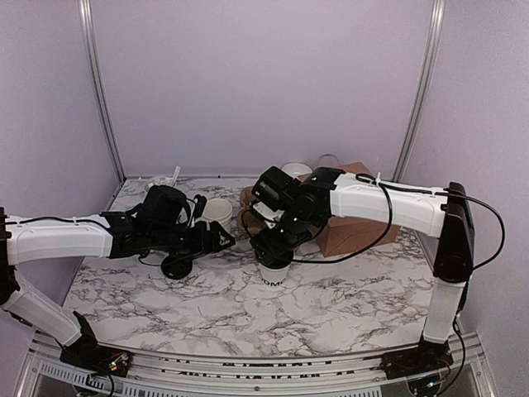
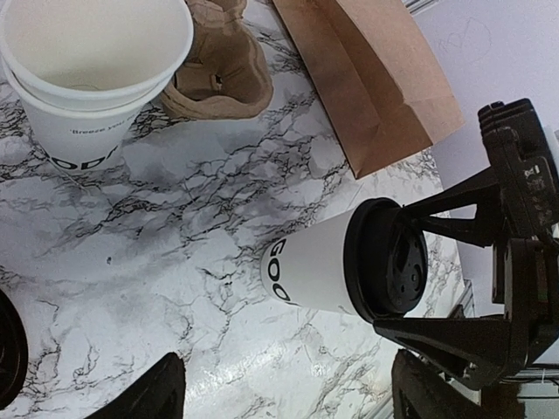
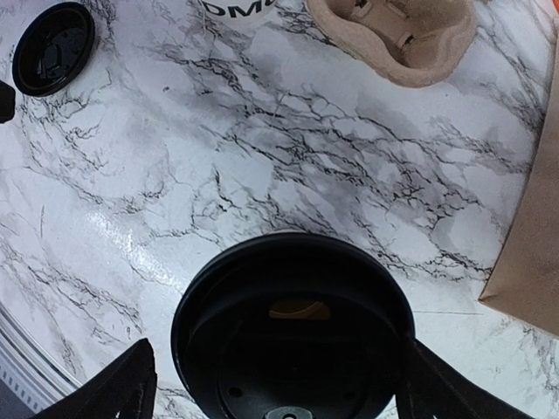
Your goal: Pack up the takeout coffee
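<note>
The takeout coffee [image 1: 274, 276] is a white paper cup with dark lettering and a black lid, standing upright on the marble table mid-front. In the left wrist view its body [image 2: 310, 262] and lid [image 2: 389, 260] show clearly. My right gripper [image 1: 275, 251] is directly above it, jaws wide, one finger [image 2: 441, 336] on each side of the lid [image 3: 293, 314]. One finger touches the rim and a slim gap shows at the other. My left gripper [image 1: 221, 240] is open and empty, left of the cup, above bare table [image 2: 288, 384].
A stack of open white cups [image 1: 216, 212] and the brown pulp tray [image 1: 248, 203] stand behind the left gripper. A brown paper bag [image 1: 347, 227] lies at the right. A loose black lid [image 1: 176, 266] lies under the left arm. A white canister [image 1: 161, 184] stands back right of centre.
</note>
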Robot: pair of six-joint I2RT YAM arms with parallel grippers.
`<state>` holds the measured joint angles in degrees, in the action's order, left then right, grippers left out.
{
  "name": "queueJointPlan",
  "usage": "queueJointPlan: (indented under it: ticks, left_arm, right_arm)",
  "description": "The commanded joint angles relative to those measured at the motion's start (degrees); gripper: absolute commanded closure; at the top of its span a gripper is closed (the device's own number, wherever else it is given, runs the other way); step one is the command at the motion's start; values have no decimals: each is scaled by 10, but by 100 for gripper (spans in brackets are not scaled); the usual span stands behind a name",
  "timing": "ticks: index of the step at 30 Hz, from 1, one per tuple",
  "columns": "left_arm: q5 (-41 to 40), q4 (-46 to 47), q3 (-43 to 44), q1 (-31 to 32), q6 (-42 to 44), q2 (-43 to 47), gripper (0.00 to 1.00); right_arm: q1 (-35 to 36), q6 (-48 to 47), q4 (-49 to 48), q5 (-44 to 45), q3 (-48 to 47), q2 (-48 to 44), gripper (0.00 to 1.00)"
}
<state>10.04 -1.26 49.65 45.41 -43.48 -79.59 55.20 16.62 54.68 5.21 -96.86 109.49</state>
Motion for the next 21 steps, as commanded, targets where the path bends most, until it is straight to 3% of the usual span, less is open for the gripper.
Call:
queueJointPlan:
  ticks: [1, 21]
  left_arm:
    - [4, 13, 16, 7, 8, -12, 18]
    - [-5, 0, 43, 27, 22, -35, 18]
  right_arm:
    - [-5, 10, -15, 0, 5, -30, 8]
    - [-14, 25, -53, 11, 42, -78, 7]
